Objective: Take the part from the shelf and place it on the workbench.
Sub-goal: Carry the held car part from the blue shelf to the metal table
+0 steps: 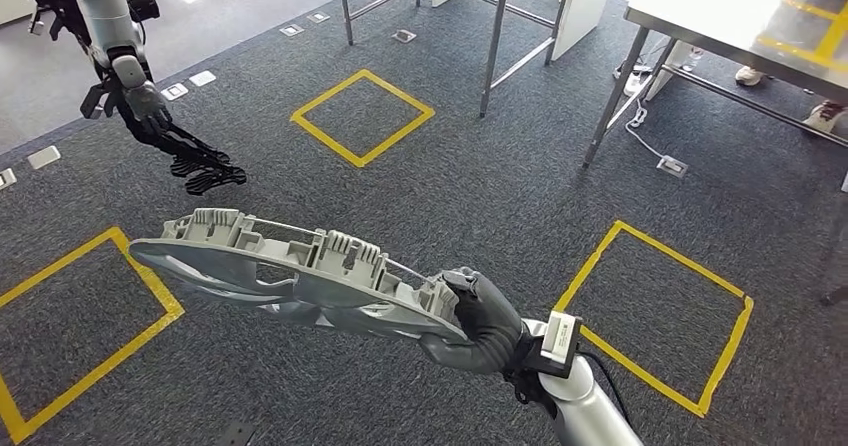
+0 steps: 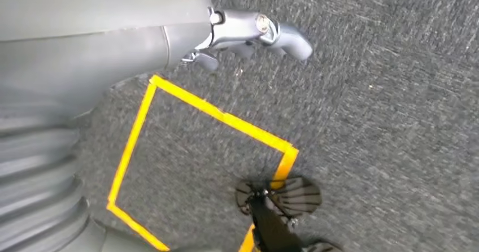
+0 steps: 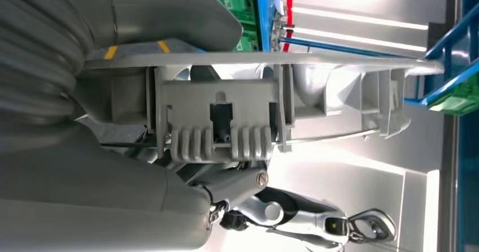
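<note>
Right hand [image 1: 480, 316] is clamped on one end of the grey plastic part [image 1: 290, 266]; from the head view I see its dark fingers wrapped over the part's near rim, thumb on top. From that grip the part reaches out to my left across the picture, long and shallow, ribbed side up, held in the air above the dark carpet [image 1: 480, 186] and touching nothing else. Its far end hangs over the corner of a yellow taped square [image 1: 90, 316] on the floor. On the right wrist view the part [image 3: 226, 116] sits right against the hand [image 3: 113, 150], its clips and ribs close to the lens, with blue shelf framing [image 3: 446, 43] and green crates [image 3: 231, 3] beyond. My left hand [image 1: 190, 156] is raised well apart from the part, up and to the left, holding nothing, its dark fingers stretched out and spread. On the left wrist view the fingers stick out over the carpet and another yellow square [image 2: 214, 116]. Metal table legs [image 1: 495, 46] stand further ahead, and a workbench [image 1: 740, 26] shows at the upper right.
</note>
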Controlling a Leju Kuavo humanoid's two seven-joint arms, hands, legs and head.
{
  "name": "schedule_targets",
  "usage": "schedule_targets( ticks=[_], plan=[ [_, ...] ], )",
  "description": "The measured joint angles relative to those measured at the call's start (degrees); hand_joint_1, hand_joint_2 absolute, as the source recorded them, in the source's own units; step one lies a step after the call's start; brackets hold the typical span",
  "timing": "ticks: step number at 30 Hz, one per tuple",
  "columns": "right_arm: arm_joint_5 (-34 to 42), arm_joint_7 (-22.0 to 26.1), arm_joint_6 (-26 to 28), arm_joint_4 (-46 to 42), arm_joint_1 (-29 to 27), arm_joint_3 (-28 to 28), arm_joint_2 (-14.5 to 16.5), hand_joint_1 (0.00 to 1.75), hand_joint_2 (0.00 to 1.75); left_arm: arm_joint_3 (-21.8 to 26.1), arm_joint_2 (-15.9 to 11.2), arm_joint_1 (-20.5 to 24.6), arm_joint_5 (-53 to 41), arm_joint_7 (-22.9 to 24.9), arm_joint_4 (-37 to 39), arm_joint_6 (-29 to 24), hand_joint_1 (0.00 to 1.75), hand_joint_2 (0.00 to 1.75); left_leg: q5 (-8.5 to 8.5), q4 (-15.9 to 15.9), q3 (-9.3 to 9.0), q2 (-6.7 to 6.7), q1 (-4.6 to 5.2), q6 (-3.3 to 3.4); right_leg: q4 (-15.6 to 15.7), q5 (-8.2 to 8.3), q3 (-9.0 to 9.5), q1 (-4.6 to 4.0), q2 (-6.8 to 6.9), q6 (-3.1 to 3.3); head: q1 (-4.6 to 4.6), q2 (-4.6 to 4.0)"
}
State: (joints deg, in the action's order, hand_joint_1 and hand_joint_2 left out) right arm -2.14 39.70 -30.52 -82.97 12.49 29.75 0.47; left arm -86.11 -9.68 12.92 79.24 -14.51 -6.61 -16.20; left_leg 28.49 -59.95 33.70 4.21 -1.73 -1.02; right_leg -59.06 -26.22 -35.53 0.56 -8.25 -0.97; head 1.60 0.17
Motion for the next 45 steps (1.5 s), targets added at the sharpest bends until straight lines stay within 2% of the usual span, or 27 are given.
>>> schedule_targets(
  ticks=[1, 3, 5, 7, 8, 9, 11, 13, 15, 16, 18, 20, 21, 23, 25, 27, 29, 30, 31, 33, 35, 37, 38, 39, 42, 43, 45],
  plan=[
    [0.1, 0.0, 0.0, 0.0, -0.1, 0.0, 0.0, 1.75, 1.75, 0.0, 0.0, 0.1, 0.0, 0.1, 0.0, 0.1, 0.0, 1.75, -0.08, 0.1, -0.09, -0.69, 0.04, 0.43, -0.1, -0.07, -0.16, -0.01, 0.55, -0.32, -0.06, 0.0],
    [0.2, 0.0, 0.0, 0.0, -0.2, 0.0, 0.0, 1.75, 1.75, -0.1, 0.0, 0.2, 0.1, 0.1, 0.0, 0.3, 0.0, 1.75, -0.16, 0.4, -0.26, -2.23, 0.09, 1.24, -3.2, -1.86, -1.69, -0.19, 3.97, -0.82, -0.53, 0.0],
    [0.0, 0.1, 0.1, 0.0, -0.2, 0.0, 0.0, 1.75, 1.75, -0.3, 0.0, 0.0, 0.1, 0.2, 0.0, 0.5, 0.0, 1.75, 0.01, 0.4, -0.32, -3.92, 0.42, 1.72, -10.6, -5.46, -5.43, -0.23, 7.25, -1.12, -1.0, 0.0],
    [-0.5, 0.0, 0.5, 0.0, -0.4, 0.1, 0.0, 1.75, 1.75, -0.4, -0.1, -0.2, 0.0, 0.3, 0.0, 0.7, 0.0, 1.75, 0.19, 0.4, -0.38, -5.68, 0.61, 1.9, -16.4, -7.11, -8.44, -0.15, 7.85, -1.2, -1.07, 0.0],
    [-0.7, 0.0, 0.8, 0.0, -0.5, 0.1, 0.0, 1.75, 1.75, -0.4, -0.1, -0.2, 0.1, 0.3, 0.0, 0.8, 0.0, 1.75, 0.29, 0.4, -0.47, -6.47, 0.65, 1.9, -16.2, -6.32, -8.36, -0.15, 7.94, -1.16, -1.1, 0.0],
    [-0.8, 0.0, 1.0, 0.0, -0.5, 0.1, 0.0, 1.75, 1.75, -0.4, -0.1, -0.2, 0.2, 0.3, 0.0, 0.9, 0.0, 1.75, 0.42, 0.4, -0.64, -7.2, 0.67, 1.86, -13.5, -4.61, -6.97, -0.19, 8.19, -1.02, -1.13, 0.0],
    [-0.9, 0.0, 1.1, 0.0, -0.3, 0.1, 0.0, 1.75, 1.75, -0.4, -0.1, -0.1, 0.4, 0.2, 0.0, 1.0, 0.0, 1.75, 0.75, 0.4, -1.12, -8.48, 0.81, 1.57, -5.1, -1.15, -2.42, -0.64, 10.44, -0.29, -1.21, 0.0],
    [-0.8, 0.0, 1.1, 0.0, 0.0, 0.1, 0.0, 1.75, 1.75, -0.5, -0.1, -0.1, 0.4, 0.2, 0.0, 1.0, 0.0, 1.75, 1.03, 0.4, -1.47, -9.56, 0.96, 1.04, -0.3, 0.05, -0.01, -1.24, 12.28, 0.52, -1.24, 0.0],
    [-0.8, 0.1, 1.1, 0.0, 0.4, 0.1, 0.0, 1.75, 1.75, -0.5, 0.0, 0.0, 0.4, 0.3, 0.0, 0.9, 0.0, 1.75, 1.17, 0.7, -1.84, -10.7, 1.0, 0.44, 0.2, 0.02, -0.09, -1.43, 11.42, 1.05, -1.22, 0.0],
    [-0.8, 0.1, 1.1, 0.0, 0.6, 0.1, 0.0, 1.75, 1.75, -0.5, 0.0, 0.1, 0.4, 0.3, 0.0, 0.8, 0.0, 1.75, 1.33, 0.7, -2.04, -10.5, 0.95, 0.13, 0.5, 0.19, 0.07, -1.29, 10.75, 1.32, -1.2, 0.0],
    [-0.7, 0.1, 1.0, 0.1, 1.0, 0.1, 0.0, 1.75, 1.75, -0.6, 0.1, 0.1, 0.5, 0.2, 0.0, 0.5, 0.0, 1.75, 2.91, -1.5, -1.31, -7.88, 0.81, -0.34, 1.1, 0.54, 0.55, -0.73, 9.46, 1.93, -1.02, 0.0],
    [-0.5, 0.1, 0.9, 0.2, 1.3, 0.1, 0.1, 1.75, 1.75, -0.6, 0.1, -0.1, 0.5, 0.0, 0.0, 0.0, 0.0, 1.75, 6.17, -8.2, 1.99, -4.95, 0.69, -0.6, 1.3, 0.62, 0.77, -0.44, 8.14, 2.26, -0.6, 0.0],
    [-0.4, 0.1, 0.9, 0.3, 1.4, 0.1, 0.2, 1.75, 1.75, -0.6, 0.0, -0.3, 0.5, -0.1, 0.0, -0.3, 0.0, 1.75, 7.51, -11.9, 3.98, -4.53, 0.67, -0.73, 1.2, 0.59, 0.78, -0.41, 7.38, 2.3, -0.42, 0.0],
    [-0.4, 0.0, 0.8, 0.6, 1.3, 0.1, 0.2, 1.75, 1.75, -0.7, 0.0, -0.6, 0.5, -0.3, 0.0, -0.6, 0.0, 1.75, 7.13, -14.6, 5.98, -4.37, 0.59, -0.94, 1.1, 0.53, 0.82, -0.33, 5.71, 2.25, -0.26, 0.0],
    [-0.4, 0.0, 0.8, 0.7, 1.3, 0.1, 0.2, 1.75, 1.75, -0.8, 0.0, -0.7, 0.4, -0.4, 0.0, -0.7, 0.0, 1.75, 2.88, -8.9, 3.86, -3.49, 0.28, -1.14, 0.7, 0.31, 0.84, -0.09, 4.04, 1.88, -0.18, 0.0],
    [-0.4, 0.0, 0.9, 0.8, 1.2, 0.1, 0.2, 1.75, 1.75, -1.0, 0.1, -0.7, 0.1, -0.4, 0.0, -0.8, 0.0, 1.75, 0.16, -2.2, 0.93, -1.22, -0.12, -1.09, 0.0, -0.03, 0.55, 0.0, 2.56, 1.17, 0.0, 0.0],
    [-0.4, 0.0, 1.0, 0.7, 1.1, 0.1, 0.2, 1.75, 1.75, -1.2, 0.1, -0.6, -0.2, -0.2, 0.0, -0.9, 0.0, 1.75, 0.05, -0.4, 0.02, -0.43, -0.06, -0.41, -0.2, -0.02, 0.15, 0.0, 1.35, 0.37, 0.06, 0.0],
    [-0.4, 0.0, 1.1, 0.7, 0.9, 0.1, 0.2, 1.75, 1.75, -1.2, 0.2, -0.6, -0.2, -0.1, 0.0, -1.0, 0.0, 1.75, -0.09, -0.3, -0.05, -1.07, 0.03, 0.12, -0.1, 0.12, 0.01, 0.07, 0.74, -0.02, 0.04, 0.0],
    [-0.4, 0.0, 1.1, 0.7, 0.7, 0.1, 0.2, 1.75, 1.75, -1.3, 0.3, -0.5, -0.3, 0.0, 0.0, -1.0, 0.0, 1.75, -0.19, -0.2, -0.07, -1.69, 0.05, 0.56, -0.1, 0.18, -0.07, 0.15, 0.7, -0.34, -0.02, 0.0],
    [-0.4, 0.0, 1.1, 0.7, 0.6, 0.1, 0.2, 1.75, 1.75, -1.3, 0.4, -0.1, -0.3, 0.0, 0.0, -1.2, 0.0, 1.75, -0.3, 0.0, -0.16, -2.91, 0.0, 1.42, -1.9, -0.99, -1.03, 0.03, 3.02, -0.85, -0.41, 0.0],
    [-0.5, 0.1, 1.1, 0.7, 0.5, 0.1, 0.2, 1.75, 1.75, -1.3, 0.4, -0.1, -0.3, 0.1, 0.0, -1.2, 0.0, 1.75, -0.2, 0.1, -0.18, -4.12, 0.22, 1.96, -8.6, -4.41, -4.25, -0.12, 6.53, -1.16, -0.94, 0.0],
    [-0.7, 0.1, 1.6, 0.7, 0.3, 0.1, 0.3, 1.75, 1.75, -1.3, 0.4, -0.2, -0.3, 0.1, 0.0, -1.2, 0.0, 1.75, -0.08, 0.1, -0.17, -5.23, 0.48, 2.13, -16.0, -7.29, -7.98, -0.05, 7.79, -1.3, -1.1, 0.0],
    [-0.9, 0.0, 1.8, 0.7, 0.1, 0.1, 0.3, 1.75, 1.75, -1.3, 0.3, -0.2, -0.2, 0.1, 0.0, -1.2, 0.0, 1.75, -0.04, 0.1, -0.19, -5.66, 0.54, 2.15, -17.4, -7.33, -8.66, -0.04, 7.92, -1.27, -1.12, 0.0],
    [-1.1, 0.0, 2.1, 0.7, 0.0, 0.1, 0.3, 1.75, 1.75, -1.3, 0.3, -0.2, -0.2, 0.1, 0.0, -1.3, 0.0, 1.75, 0.0, 0.1, -0.25, -6.01, 0.58, 2.14, -16.3, -6.21, -8.05, -0.06, 7.97, -1.14, -1.15, 0.0],
    [-1.4, 0.0, 2.3, 0.5, 0.0, 0.1, 0.3, 1.75, 1.75, -1.3, 0.5, 0.0, -0.2, 0.3, 0.0, -1.3, 0.0, 1.75, 0.21, 0.0, -0.51, -6.65, 0.73, 1.84, -4.4, -1.03, -1.71, -0.56, 8.68, -0.02, -1.26, 0.0],
    [-1.5, 0.0, 2.3, 0.5, 0.2, 0.1, 0.3, 1.75, 1.75, -1.3, 0.6, 0.1, -0.2, 0.3, 0.0, -1.3, 0.0, 1.75, 0.28, 0.0, -0.54, -6.77, 0.81, 1.59, -1.7, -0.37, -0.32, -0.82, 8.99, 0.33, -1.28, 0.0],
    [-1.5, 0.0, 2.4, 0.4, 0.5, 0.1, 0.4, 1.75, 1.75, -1.3, 0.7, 0.1, -0.2, 0.4, 0.0, -1.3, 0.0, 1.75, 0.33, 0.2, -0.6, -6.98, 0.92, 0.94, -0.2, -0.49, 0.28, -1.19, 9.18, 0.74, -1.29, 0.0]
  ],
)
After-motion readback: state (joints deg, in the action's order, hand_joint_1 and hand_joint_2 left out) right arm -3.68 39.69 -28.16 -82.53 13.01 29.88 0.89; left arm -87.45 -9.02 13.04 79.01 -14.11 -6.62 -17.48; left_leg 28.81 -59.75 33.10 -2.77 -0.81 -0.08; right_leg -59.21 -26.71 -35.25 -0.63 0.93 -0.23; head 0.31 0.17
